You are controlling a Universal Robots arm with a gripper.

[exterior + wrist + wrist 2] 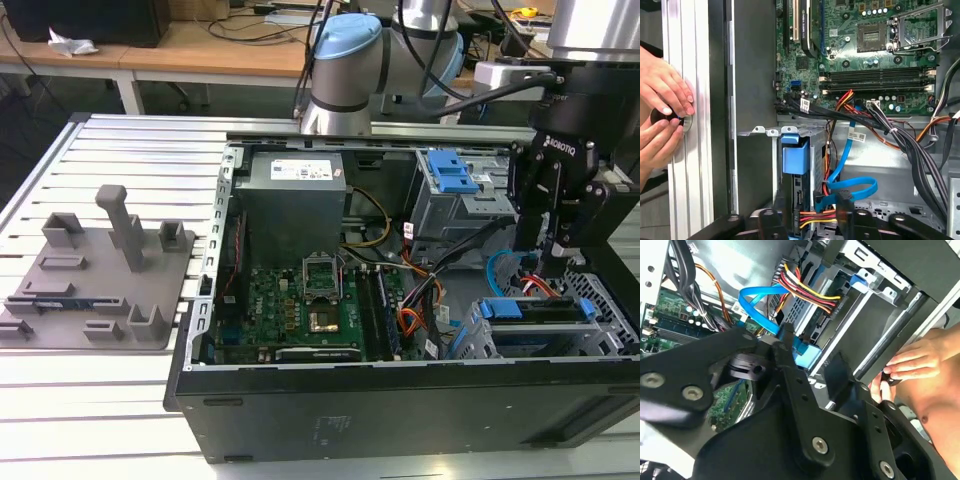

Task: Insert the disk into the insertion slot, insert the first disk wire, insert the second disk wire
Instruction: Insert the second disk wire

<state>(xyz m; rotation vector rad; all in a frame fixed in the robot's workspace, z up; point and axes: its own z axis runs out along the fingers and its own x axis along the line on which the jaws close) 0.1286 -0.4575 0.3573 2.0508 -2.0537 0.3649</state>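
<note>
Disk in its blue carrier was seen lying flat in the insertion slot, at the corner of the open computer case on the exterior view's right. The first disk wire, a red-orange bundle, was seen running to the disk's rear edge, and in both wrist views it was joined by yellow strands. The second disk wire was curled in a glossy blue loop just beside it. The gripper was held just above the disk; in the first wrist view its dark fingers were parted moderately, with the blue cable's end and the red-orange bundle lying between them, and nothing was clamped. Access from behind was crowded by black cable bundles and by the taller bay with a blue latch. Further out lay the motherboard and the power supply, on which a white label was carried; white tags were fixed to the black cables, but none of that print could be made out. At the case's edge, a person's two hands were closed on a small dark knob at the aluminium rail. On the exterior view's left, a grey fixture plate was set on the slatted table.
</note>
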